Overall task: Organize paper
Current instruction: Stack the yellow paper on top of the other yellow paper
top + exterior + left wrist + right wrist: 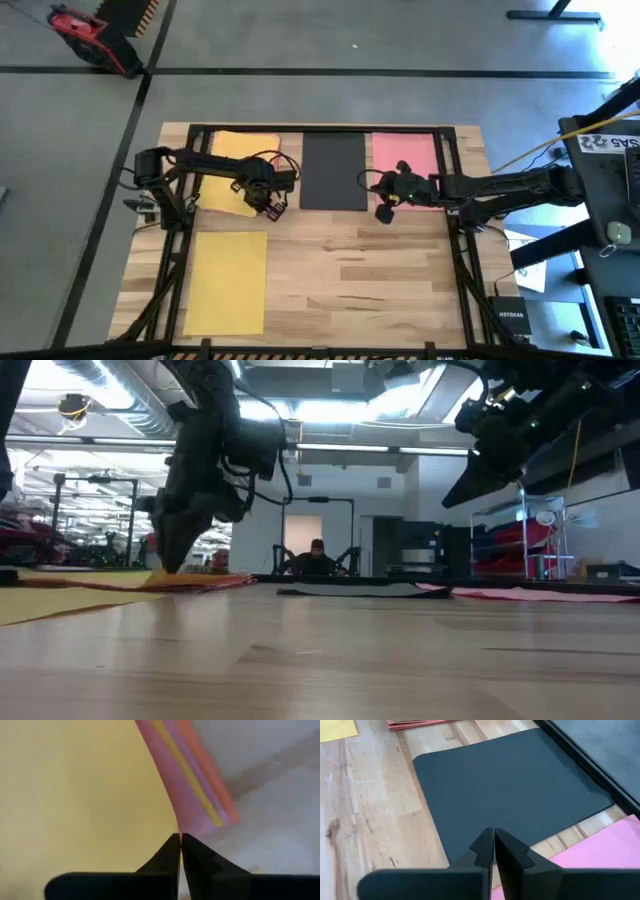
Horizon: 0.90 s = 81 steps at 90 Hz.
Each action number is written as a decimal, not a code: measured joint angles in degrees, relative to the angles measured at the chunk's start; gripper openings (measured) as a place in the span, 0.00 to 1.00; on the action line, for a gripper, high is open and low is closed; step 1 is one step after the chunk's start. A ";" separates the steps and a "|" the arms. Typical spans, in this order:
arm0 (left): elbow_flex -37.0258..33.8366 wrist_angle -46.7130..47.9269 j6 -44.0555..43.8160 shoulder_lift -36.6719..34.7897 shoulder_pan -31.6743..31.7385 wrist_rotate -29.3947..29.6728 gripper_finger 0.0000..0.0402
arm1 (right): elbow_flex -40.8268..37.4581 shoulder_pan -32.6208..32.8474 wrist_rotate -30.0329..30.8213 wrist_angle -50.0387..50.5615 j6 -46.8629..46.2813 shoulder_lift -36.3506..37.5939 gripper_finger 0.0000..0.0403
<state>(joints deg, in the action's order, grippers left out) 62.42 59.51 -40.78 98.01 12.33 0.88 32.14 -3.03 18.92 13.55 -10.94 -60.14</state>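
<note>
On the table [350, 270] lie four separate spreads of paper: one black sheet [333, 172], one pink sheet [405, 152], one yellow sheet [226, 281] nearer the front, and one stack [232, 170] with a yellow sheet on top. The stack's edge in the left wrist view shows pink, yellow and orange layers; the exact number cannot be told. Two arms work above, each with one gripper: left gripper [277, 208], right gripper [384, 213].

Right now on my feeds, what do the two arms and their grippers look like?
Both arms are dark, almost black, jointed links with black cables looping along them. The left gripper and right gripper each end in two black wedge-shaped fingers tapering to a thin tip. No readable markings.
</note>
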 joint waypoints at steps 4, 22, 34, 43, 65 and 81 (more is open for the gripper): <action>1.00 1.11 -0.77 -0.59 -0.38 -0.45 0.00 | 0.00 0.00 0.00 0.04 0.52 0.00 0.01; 3.20 2.64 -6.69 -4.48 -3.90 -1.52 0.00 | 0.00 0.00 0.00 -0.10 2.04 0.00 0.01; 3.29 3.15 -14.21 -7.55 -7.99 -1.56 0.00 | 0.00 0.00 -0.01 -0.03 2.48 0.00 0.01; 3.29 3.45 -21.32 -9.33 -12.05 -1.30 0.00 | 0.00 0.00 -0.02 -0.04 3.10 0.00 0.01; 3.27 4.91 -38.97 -10.17 -22.83 0.96 0.00 | 0.00 0.00 -0.04 -0.01 5.76 0.00 0.01; 3.22 5.68 -39.91 -10.16 -28.45 6.65 0.00 | 0.00 0.00 -0.06 -0.06 5.90 0.00 0.01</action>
<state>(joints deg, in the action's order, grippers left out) 65.64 65.20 -80.69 87.85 -16.12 7.52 32.14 -3.03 18.86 13.50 -5.04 -60.14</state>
